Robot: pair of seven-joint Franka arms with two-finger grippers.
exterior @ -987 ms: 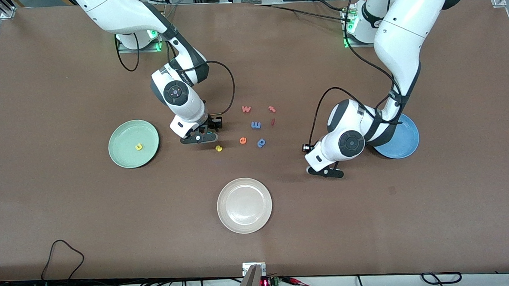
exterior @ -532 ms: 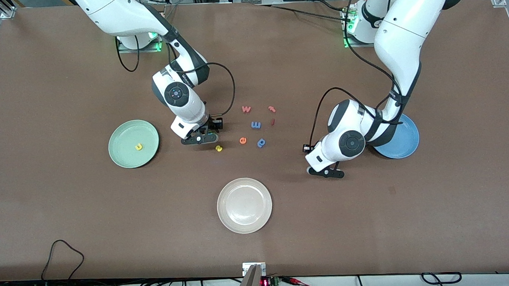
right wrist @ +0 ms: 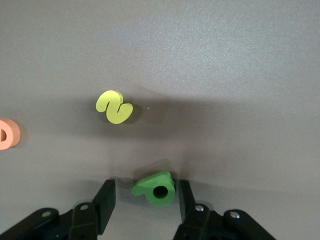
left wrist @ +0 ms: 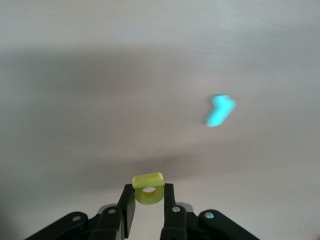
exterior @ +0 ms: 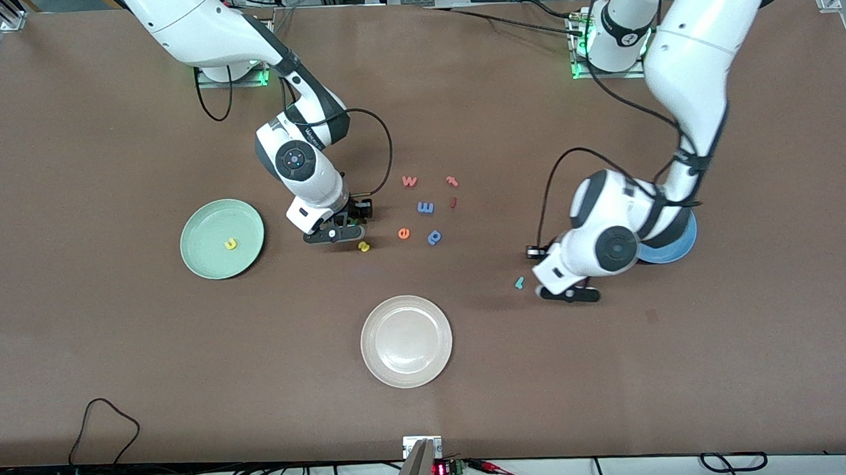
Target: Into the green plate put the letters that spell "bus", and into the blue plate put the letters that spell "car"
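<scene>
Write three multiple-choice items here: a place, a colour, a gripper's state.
1. The yellow u lies: A in the green plate; B in the cream-white plate; C in a gripper.
2. The letter between the right gripper's fingers is: A red; B green; C blue.
3. The left gripper is: A open, empty; B shut on a yellow letter; C shut on a cable.
Answers: A, it sits inside the plate's rim; B, the right wrist view shows a green letter there; B, its fingers pinch the letter.
</scene>
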